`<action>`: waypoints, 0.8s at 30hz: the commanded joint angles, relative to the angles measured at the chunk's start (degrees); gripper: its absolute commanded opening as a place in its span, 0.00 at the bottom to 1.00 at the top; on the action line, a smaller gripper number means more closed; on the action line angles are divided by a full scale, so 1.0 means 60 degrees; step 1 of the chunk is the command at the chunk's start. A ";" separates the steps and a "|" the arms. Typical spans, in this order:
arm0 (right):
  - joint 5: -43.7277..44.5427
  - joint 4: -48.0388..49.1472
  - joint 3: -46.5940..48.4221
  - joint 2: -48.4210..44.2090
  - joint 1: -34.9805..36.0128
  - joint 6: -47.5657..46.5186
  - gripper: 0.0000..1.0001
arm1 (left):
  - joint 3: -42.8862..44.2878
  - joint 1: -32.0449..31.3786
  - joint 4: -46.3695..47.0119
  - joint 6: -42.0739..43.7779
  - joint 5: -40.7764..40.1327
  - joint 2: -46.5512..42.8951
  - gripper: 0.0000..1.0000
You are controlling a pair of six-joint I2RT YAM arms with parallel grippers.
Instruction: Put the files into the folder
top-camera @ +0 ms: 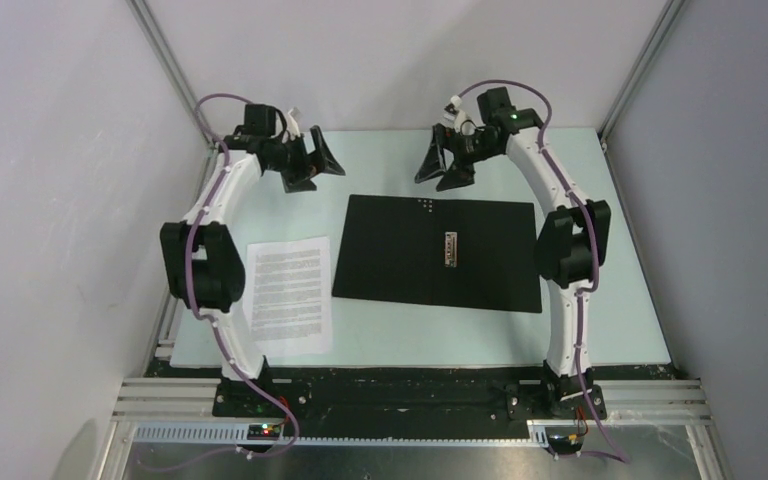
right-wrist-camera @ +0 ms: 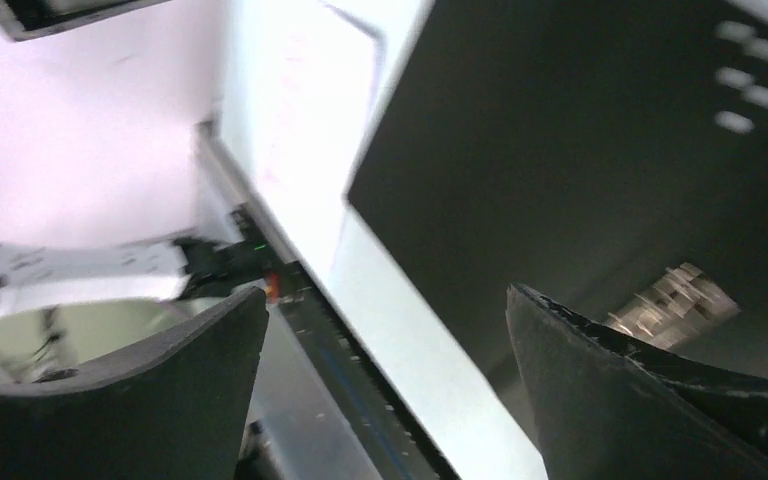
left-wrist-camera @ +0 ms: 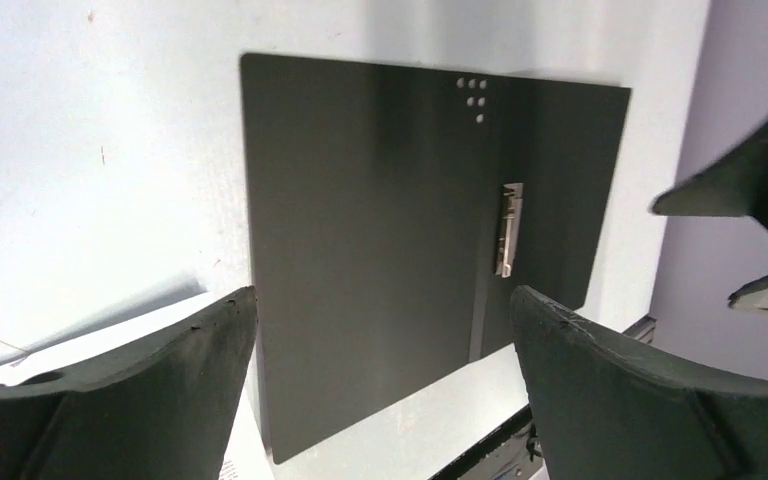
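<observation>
Both arms arch high over the far side of the table (top-camera: pixel 600 300). The left tool (top-camera: pixel 318 172) and right tool (top-camera: pixel 442 178) hang spread and empty. The folder (top-camera: pixel 390 250) lies open at centre, with the files (top-camera: pixel 288 295) just left of it.

A pale table top (top-camera: pixel 390 345) stands inside plain grey-white walls (top-camera: pixel 400 60). An aluminium post (top-camera: pixel 163 60) rises at its far left corner, and a second post (top-camera: pixel 642 60) at the far right. Along the near edge runs a black strip (top-camera: pixel 400 390), then a white slotted duct (top-camera: pixel 400 437) and a shiny metal sheet (top-camera: pixel 410 462).
</observation>
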 commanded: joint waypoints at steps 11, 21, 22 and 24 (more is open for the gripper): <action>0.5037 -0.0798 -0.2111 -0.2050 -0.0823 -0.2118 0.62 | -0.0049 -0.1030 0.0111 -0.0264 -0.1798 0.2082 0.92; 0.4270 -0.0402 -0.3076 -0.2663 -0.1599 -0.2054 0.60 | -0.2006 -0.1258 0.0102 0.0255 -0.1414 0.1755 0.89; 0.4350 -0.0385 -0.3080 -0.2703 -0.1634 -0.2010 0.60 | -0.2222 -0.1279 0.0100 0.0296 -0.1309 0.1646 0.89; 0.4517 -0.0326 -0.3242 -0.2809 -0.1681 -0.1884 0.60 | -0.2564 -0.1397 0.0103 0.0422 -0.1173 0.1434 0.89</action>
